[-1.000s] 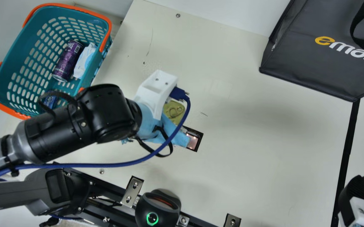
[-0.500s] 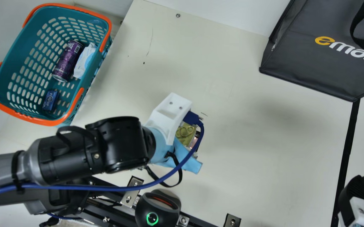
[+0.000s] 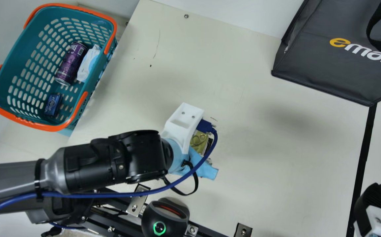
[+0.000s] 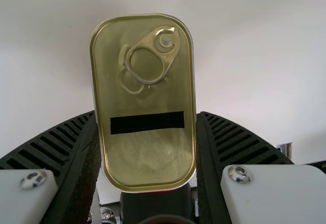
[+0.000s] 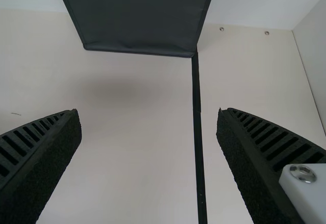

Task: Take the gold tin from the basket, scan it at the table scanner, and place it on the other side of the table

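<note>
In the main view my left gripper (image 3: 181, 126) is over the middle-left of the table, its fingers hidden under its white mount, with the gold tin (image 3: 198, 141) partly showing beside the mount. The left wrist view has the gold tin (image 4: 145, 96) pinched between both ribbed fingers of my left gripper (image 4: 147, 147), its pull-ring lid facing that camera. The black scanner (image 3: 164, 219), lit by a green ring, stands at the table's near edge. My right gripper (image 3: 375, 204) is at the main view's lower right; in the right wrist view the right gripper (image 5: 148, 132) stands open and empty.
A teal basket (image 3: 19, 56) with orange handles holds a purple can (image 3: 71, 63), a white packet (image 3: 88, 63) and a small blue box (image 3: 53, 104). At the far right stands a dark grey bag (image 3: 322, 65). Black tape (image 3: 363, 158) crosses the table's right part. Metal brackets line the near edge.
My left arm has moved toward the near edge and slightly right with the gold tin, uncovering the blue box in the basket and now covering the small dark table square. The right gripper has stayed still.
</note>
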Available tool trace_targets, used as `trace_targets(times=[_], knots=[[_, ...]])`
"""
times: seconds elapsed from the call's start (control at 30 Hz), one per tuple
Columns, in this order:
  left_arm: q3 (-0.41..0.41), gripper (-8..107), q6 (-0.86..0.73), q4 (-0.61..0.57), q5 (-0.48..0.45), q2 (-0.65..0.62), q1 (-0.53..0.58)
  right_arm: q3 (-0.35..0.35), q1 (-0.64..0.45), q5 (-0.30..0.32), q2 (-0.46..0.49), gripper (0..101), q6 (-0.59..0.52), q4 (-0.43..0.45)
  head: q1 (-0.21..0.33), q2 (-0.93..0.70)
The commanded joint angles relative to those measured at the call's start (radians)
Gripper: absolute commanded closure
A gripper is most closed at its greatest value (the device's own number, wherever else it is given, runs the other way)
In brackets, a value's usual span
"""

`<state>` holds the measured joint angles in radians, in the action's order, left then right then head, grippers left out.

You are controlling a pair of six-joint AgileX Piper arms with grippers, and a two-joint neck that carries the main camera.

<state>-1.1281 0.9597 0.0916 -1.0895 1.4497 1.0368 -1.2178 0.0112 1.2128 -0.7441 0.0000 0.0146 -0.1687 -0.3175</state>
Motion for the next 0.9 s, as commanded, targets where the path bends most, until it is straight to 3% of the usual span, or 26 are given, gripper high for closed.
trace_targets(times=[0.0, 0.4, 0.87], knots=[[0.007, 107, 0.009, 0.006, 0.016, 0.006, -0.002, 0.0, 0.0, 0.0, 0.0, 6, 0.0, 0.0, 0.03, -0.004], [0.021, 107, 0.042, 0.01, 0.093, 0.069, -0.027, 0.0, 0.0, 0.0, 0.0, 6, 0.0, 0.0, 0.03, -0.004], [-0.159, 107, 0.054, -0.001, 0.111, 0.261, -0.052, 0.0, 0.0, 0.0, 0.0, 6, 0.0, -0.001, 0.03, -0.004]])
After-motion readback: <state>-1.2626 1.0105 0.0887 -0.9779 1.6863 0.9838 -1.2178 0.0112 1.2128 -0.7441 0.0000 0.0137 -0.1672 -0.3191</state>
